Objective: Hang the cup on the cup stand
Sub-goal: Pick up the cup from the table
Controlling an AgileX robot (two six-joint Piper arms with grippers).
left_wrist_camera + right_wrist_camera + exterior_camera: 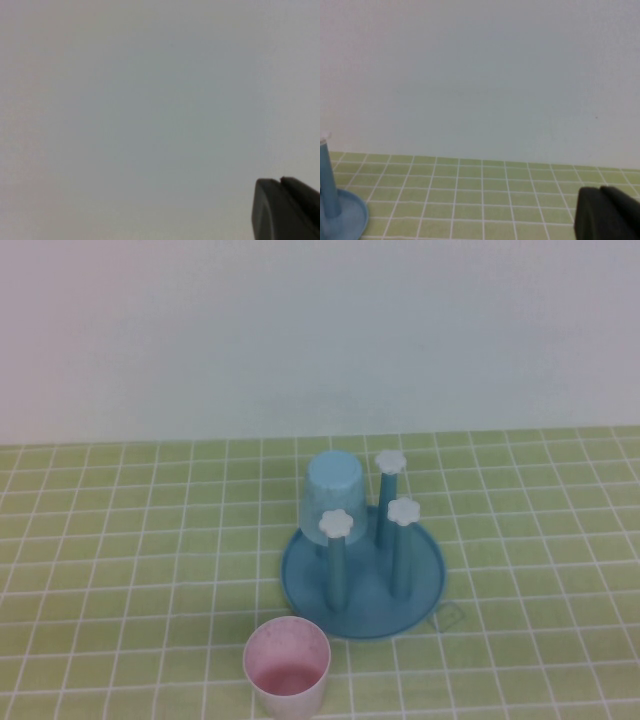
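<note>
1. High view: nearest the camera stands the pink cup (288, 667), upright with its mouth up, on the table (120, 570) just in front of the stand (363, 580). Its base is cut off by the lower edge of the picture, and it appears to stand just clear of the tray's rim.
2. Same view: three pegs with white flower caps (337, 524) are in plain sight. A blue cup (333, 498) sits mouth down at the back left of the stand, hiding whatever carries it. Neither arm is in sight here.
3. Left wrist view: only a dark corner of the left hand (286, 209) shows against a blank pale wall. Its fingers are closed and hold nothing. Neither the table nor the cups appear.
4. Right wrist view: the right hand (607, 214) is likewise a dark corner, closed and empty, above the tiled table. At the picture's edge, a slice of the stand's tray and one peg (329, 185) show, the peg's cap mostly cropped.
</note>
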